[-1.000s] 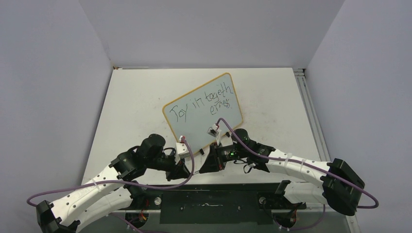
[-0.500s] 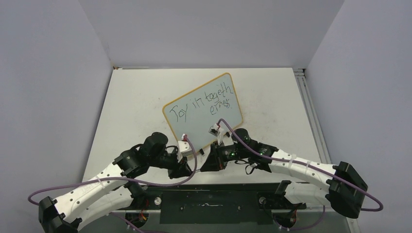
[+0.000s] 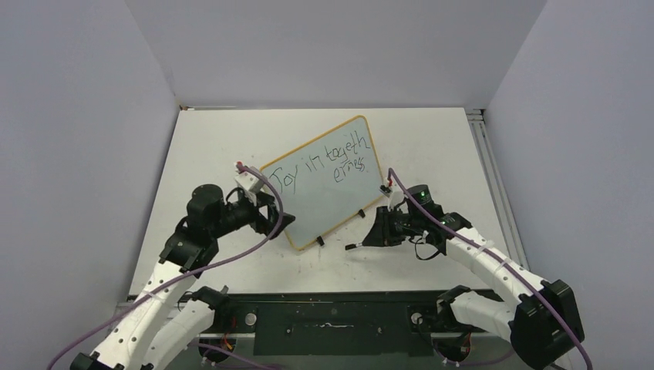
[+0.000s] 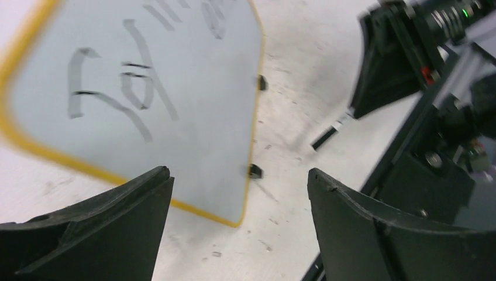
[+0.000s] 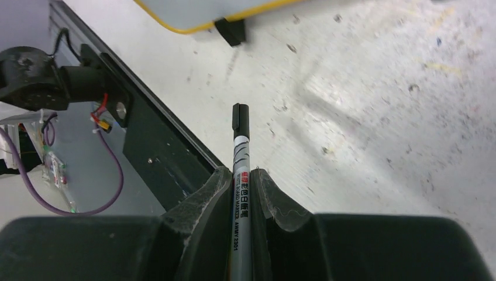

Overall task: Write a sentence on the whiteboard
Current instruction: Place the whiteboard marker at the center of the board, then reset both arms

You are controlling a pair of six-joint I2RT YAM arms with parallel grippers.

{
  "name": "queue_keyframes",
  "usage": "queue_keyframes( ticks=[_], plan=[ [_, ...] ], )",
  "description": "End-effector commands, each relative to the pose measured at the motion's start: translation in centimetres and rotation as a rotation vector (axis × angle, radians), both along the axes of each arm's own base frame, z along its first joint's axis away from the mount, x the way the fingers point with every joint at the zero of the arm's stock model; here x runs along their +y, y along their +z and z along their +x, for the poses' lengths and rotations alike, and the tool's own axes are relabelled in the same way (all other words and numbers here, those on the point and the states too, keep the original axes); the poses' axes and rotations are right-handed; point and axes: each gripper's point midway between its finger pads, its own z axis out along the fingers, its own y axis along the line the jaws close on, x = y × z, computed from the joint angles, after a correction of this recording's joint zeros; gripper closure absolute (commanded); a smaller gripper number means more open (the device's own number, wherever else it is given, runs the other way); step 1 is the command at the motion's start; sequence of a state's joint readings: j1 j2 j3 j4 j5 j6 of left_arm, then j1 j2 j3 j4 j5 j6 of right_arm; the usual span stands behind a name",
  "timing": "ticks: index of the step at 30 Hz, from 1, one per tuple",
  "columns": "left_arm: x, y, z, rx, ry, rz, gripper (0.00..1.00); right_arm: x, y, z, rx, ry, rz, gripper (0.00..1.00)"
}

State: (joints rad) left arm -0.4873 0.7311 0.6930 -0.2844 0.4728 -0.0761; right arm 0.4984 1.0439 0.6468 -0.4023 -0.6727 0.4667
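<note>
1. Left gripper [image 4: 237, 181]: the jaws are seen spread wide, and nothing is held between them.
2. The whiteboard [image 3: 308, 206] is found on the table [image 3: 208, 154], directly ahead of the left jaws. Its near corner and yellow-orange frame [image 4: 52, 157] are lined up with the gap between them. Contact between the left fingers and the board cannot be determined.
3. The sentence [image 3: 328, 163] is recorded in thin black strokes, in two lines, on the far half of the board. Its first word lies ahead of the left jaws, toward their left finger [image 4: 105, 228].
4. Two black clip feet [image 4: 254, 171] are noted on the board edge to the right of the gap. One sits just beyond the left jaws' opening, and the other sits farther ahead.
5. Right gripper [image 5: 240, 175]: the jaws are seen pressed together on a marker [image 5: 240, 143]. The printed barrel is pinched between both fingers [image 5: 213, 190], and the black end is left sticking out ahead of the fingertips.
6. The marker's black end is held over bare table, apart from the board. Whether it touches the tabletop cannot be determined.
7. The board's frame and one clip foot are seen farther ahead of the right jaws, slightly to their left.
8. A black base rail [image 5: 158, 149] is seen to the left of the right jaws.
9. In the top view, the board's near edge lies between the two sets of jaws.
</note>
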Motion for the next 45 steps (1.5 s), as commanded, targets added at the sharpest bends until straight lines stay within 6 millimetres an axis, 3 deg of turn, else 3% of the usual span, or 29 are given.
queue_keyframes(
  ticks=[1,6,12,16,21,25,27,33,38,40,45],
  plan=[
    [4.0,6.0,3.5,-0.111,0.231,-0.160,0.16,-1.2,-2.6,-0.3,0.058,0.006,-0.041,0.93],
    [8.6,7.8,5.3,-0.158,0.436,-0.266,0.09,-3.2,-5.4,1.5,0.073,-0.101,-0.149,0.90],
    [12.8,5.1,7.4,-0.066,0.677,-0.180,0.06,-5.5,-7.5,4.1,0.030,-0.246,-0.263,0.76],
    [15.5,3.9,8.1,-0.033,0.830,-0.139,0.05,-6.6,-8.0,5.3,0.004,-0.317,-0.306,0.57],
    [18.4,3.1,8.1,-0.020,0.992,-0.093,0.03,-8.2,-6.7,7.3,-0.070,-0.408,-0.349,0.31],
    [20.2,3.5,7.9,-0.031,1.100,-0.102,0.04,-10.2,-3.5,9.5,-0.192,-0.527,-0.377,0.07],
    [21.0,4.2,7.7,-0.041,1.149,-0.110,0.04,-11.5,-0.9,10.7,-0.283,-0.603,-0.383,0.01],
    [22.6,5.3,6.9,-0.060,1.248,-0.116,0.04,-15.3,8.1,13.1,-0.626,-0.788,-0.399,0.05],
    [22.7,5.6,6.4,-0.095,1.231,-0.085,0.04,-15.8,14.4,12.7,-0.894,-0.819,-0.288,0.05],
    [22.5,5.9,6.2,-0.109,1.213,-0.089,0.04,-15.7,15.7,12.4,-0.953,-0.821,-0.249,0.05],
    [22.1,6.4,6.0,-0.136,1.184,-0.101,0.04,-15.8,16.7,12.2,-0.976,-0.813,-0.248,0.05]
  ],
)
